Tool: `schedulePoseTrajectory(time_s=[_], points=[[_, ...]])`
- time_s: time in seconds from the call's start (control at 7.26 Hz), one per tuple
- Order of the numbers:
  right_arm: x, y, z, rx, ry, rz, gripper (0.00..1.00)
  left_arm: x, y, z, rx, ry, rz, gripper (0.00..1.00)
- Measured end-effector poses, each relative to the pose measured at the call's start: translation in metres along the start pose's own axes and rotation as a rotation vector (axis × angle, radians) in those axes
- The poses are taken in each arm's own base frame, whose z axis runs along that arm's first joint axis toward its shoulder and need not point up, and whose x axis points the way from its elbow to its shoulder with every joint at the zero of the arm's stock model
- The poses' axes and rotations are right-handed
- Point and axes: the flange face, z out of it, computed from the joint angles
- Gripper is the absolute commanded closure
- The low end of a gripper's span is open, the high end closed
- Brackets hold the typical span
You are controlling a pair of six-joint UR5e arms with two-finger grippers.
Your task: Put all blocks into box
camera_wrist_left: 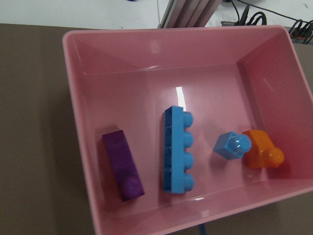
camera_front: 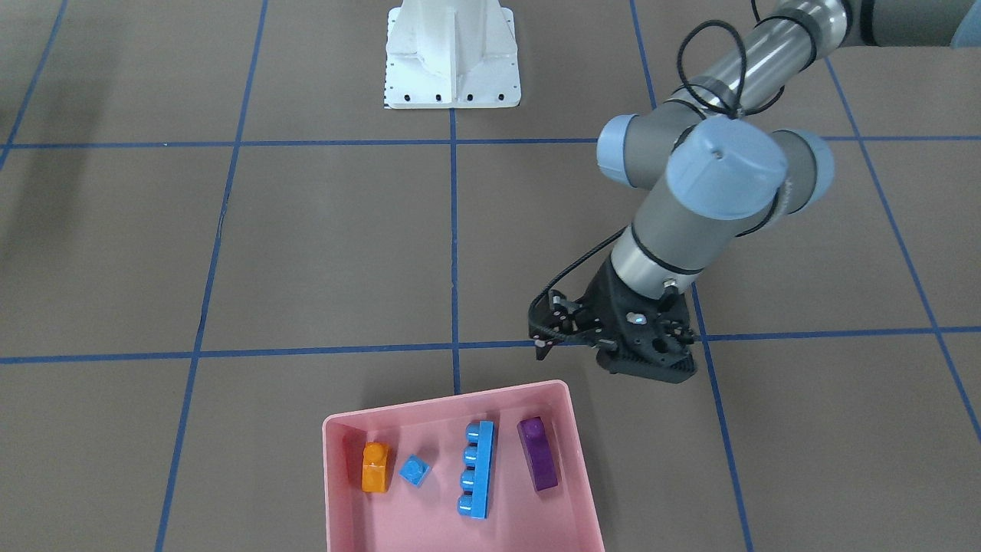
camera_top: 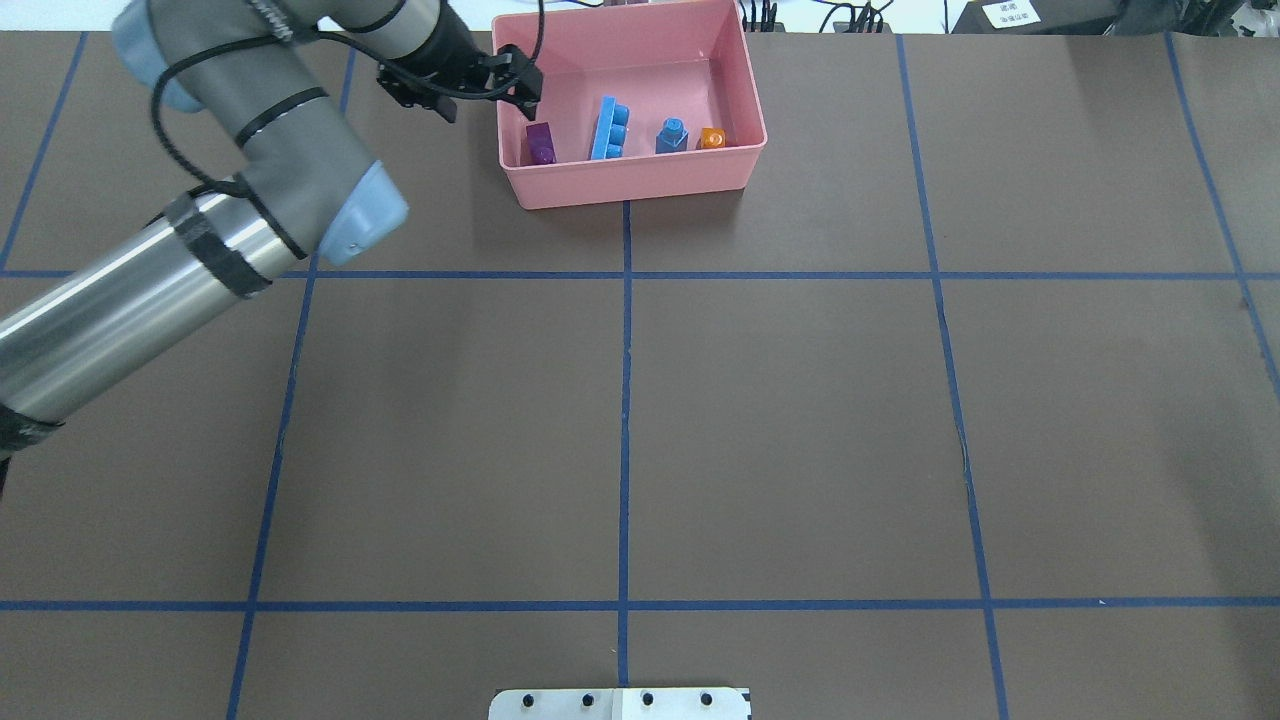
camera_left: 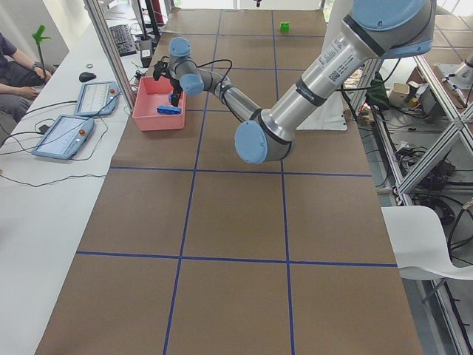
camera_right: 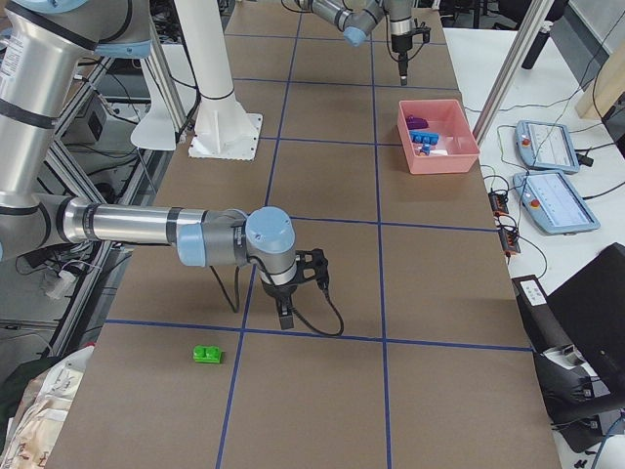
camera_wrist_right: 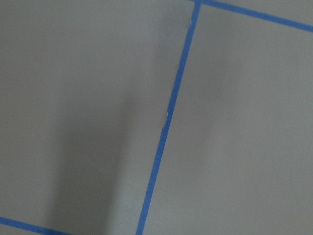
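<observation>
The pink box (camera_front: 448, 400) stands at the table's far edge. In it lie the orange brick (camera_front: 375, 467), the small blue brick (camera_front: 415, 470), the long blue brick (camera_front: 477, 469) and the purple brick (camera_front: 539, 453). My left gripper (camera_top: 522, 85) hovers over the box's wall beside the purple brick (camera_top: 541, 144) and looks open and empty. The green brick (camera_right: 206, 354) lies on the table far from the box. My right gripper (camera_right: 283, 315) hangs well above the table near it, a little toward the box side. I cannot tell whether the right gripper is open or shut.
The white robot base (camera_front: 452, 54) stands at the table's near edge. Two tablets (camera_right: 552, 200) lie on a side bench beyond the box. A seated person (camera_left: 15, 66) is at that bench. Blue tape lines mark the brown table.
</observation>
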Motion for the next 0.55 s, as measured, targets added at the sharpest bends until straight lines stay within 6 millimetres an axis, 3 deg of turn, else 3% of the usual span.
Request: schedulePoseTrajectory(time_s=[0.28, 0.41, 0.55], points=[[0.017, 0.062, 0.02, 0.016, -0.005, 0.047, 0.0, -0.084, 0.062, -0.038, -0.025, 0.015, 0.094, 0.0], [0.028, 0.087, 0.036, 0.025, -0.006, 0.054, 0.01, -0.104, 0.089, -0.055, -0.026, 0.018, 0.121, 0.0], [0.038, 0.108, 0.051, 0.038, -0.006, 0.064, 0.01, -0.109, 0.104, -0.068, -0.02, 0.024, 0.136, 0.0]])
